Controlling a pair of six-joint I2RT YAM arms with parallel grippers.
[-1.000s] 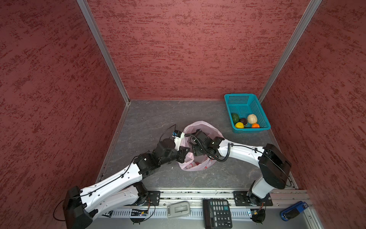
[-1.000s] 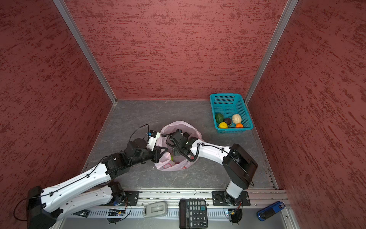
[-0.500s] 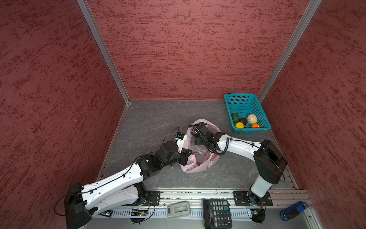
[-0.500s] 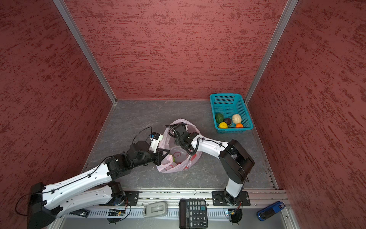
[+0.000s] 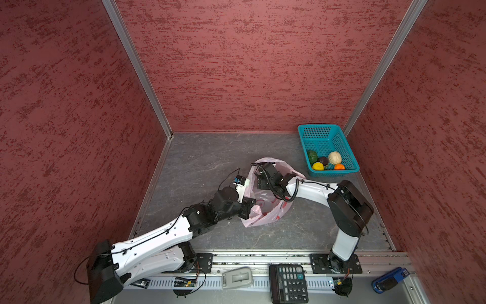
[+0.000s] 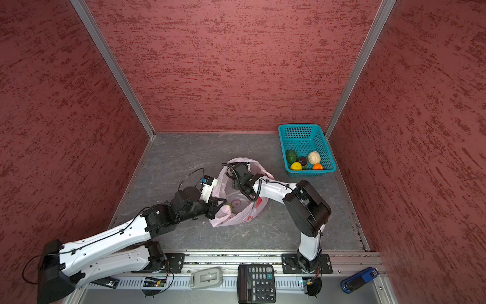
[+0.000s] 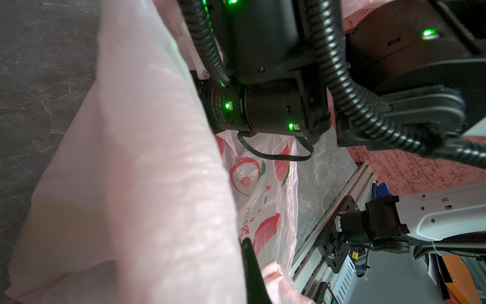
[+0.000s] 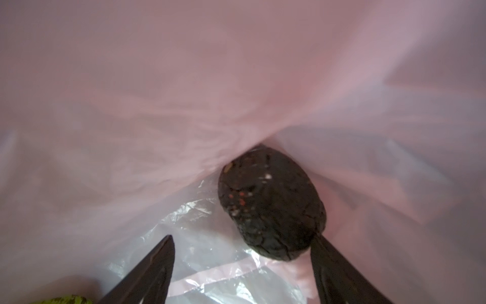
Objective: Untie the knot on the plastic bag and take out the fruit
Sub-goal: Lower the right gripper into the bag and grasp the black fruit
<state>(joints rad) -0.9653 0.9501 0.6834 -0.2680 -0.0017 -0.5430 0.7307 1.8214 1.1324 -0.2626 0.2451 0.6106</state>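
The pale-pink plastic bag (image 5: 265, 214) (image 6: 238, 212) lies mid-floor with its mouth held open. My left gripper (image 5: 251, 208) (image 7: 243, 242) is shut on the bag's near-left rim film. My right gripper (image 8: 242, 237) reaches inside the bag, jaws open wide. A dark brown-black fruit (image 8: 271, 202) lies just ahead of it, beside one finger and not clamped. A bumpy green fruit (image 8: 63, 300) (image 6: 228, 208) also lies in the bag. The knot shows in no view.
A teal basket (image 5: 328, 131) at the back right holds dark green (image 5: 312, 155), dark (image 5: 323, 160), cream (image 5: 334, 157), yellow (image 5: 318, 166) and orange (image 5: 339, 166) fruit. A calculator (image 5: 288, 283) and a grey device (image 5: 236, 277) lie on the front rail. Red walls enclose three sides.
My right gripper moved toward the back and further into the bag, its jaws widening. The left gripper stayed shut on the rim and shifted slightly; the bag stretched taller.
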